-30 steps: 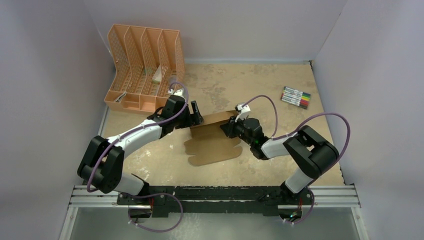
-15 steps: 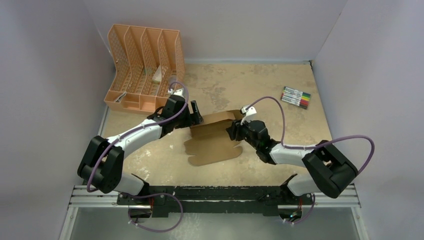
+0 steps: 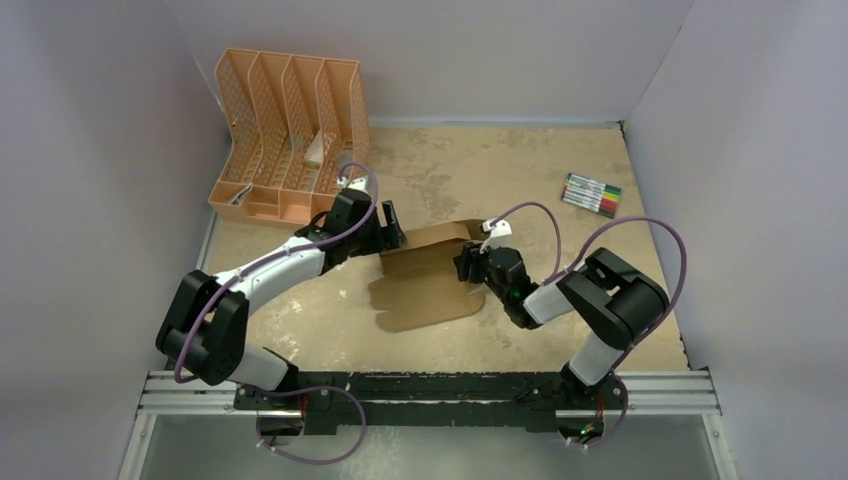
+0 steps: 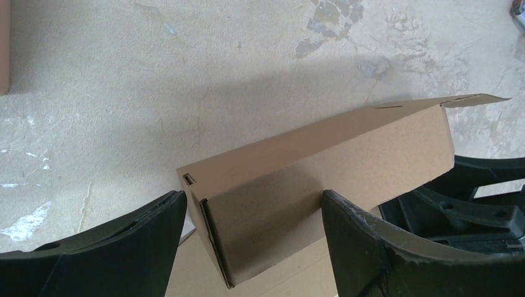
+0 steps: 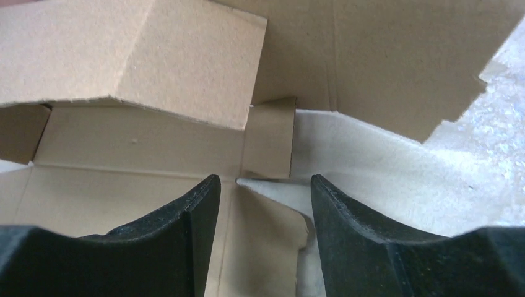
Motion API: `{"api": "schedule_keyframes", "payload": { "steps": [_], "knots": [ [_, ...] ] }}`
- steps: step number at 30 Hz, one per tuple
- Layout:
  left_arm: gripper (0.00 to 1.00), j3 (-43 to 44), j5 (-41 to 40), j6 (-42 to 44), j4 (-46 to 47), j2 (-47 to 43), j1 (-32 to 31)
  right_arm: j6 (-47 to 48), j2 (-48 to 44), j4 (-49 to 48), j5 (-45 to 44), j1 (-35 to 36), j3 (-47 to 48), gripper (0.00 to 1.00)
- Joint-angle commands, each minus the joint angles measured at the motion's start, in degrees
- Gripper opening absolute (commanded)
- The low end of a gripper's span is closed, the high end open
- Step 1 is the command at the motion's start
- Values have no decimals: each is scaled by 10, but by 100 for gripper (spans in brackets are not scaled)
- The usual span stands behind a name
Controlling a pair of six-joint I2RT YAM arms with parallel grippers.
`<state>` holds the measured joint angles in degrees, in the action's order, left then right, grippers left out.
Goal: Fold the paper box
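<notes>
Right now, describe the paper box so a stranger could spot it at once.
On the beige table, look at its middle. There lies the paper box, a brown cardboard sheet with its far panel folded up. Unlike the peach file organizer far left and the markers far right, it is plain, mostly flat and scalloped at one edge.

A peach-orange plastic slotted file organizer (image 3: 290,135) stands on the worn beige tabletop (image 3: 500,160), a small pale object (image 3: 314,150) in one of its slots and a row of coloured marker pens (image 3: 591,195) well to its right.
</notes>
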<state>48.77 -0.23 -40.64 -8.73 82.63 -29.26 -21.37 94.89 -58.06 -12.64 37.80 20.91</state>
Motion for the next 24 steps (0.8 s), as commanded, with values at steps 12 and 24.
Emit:
{"api": "schedule_keyframes", "payload": {
  "steps": [12,24],
  "knots": [
    [79,30,15,14,2,13,5,105,48,-103,75,-1,58,32],
    [79,26,28,2,18,21,5,183,53,-117,116,31,55,31]
  ]
}}
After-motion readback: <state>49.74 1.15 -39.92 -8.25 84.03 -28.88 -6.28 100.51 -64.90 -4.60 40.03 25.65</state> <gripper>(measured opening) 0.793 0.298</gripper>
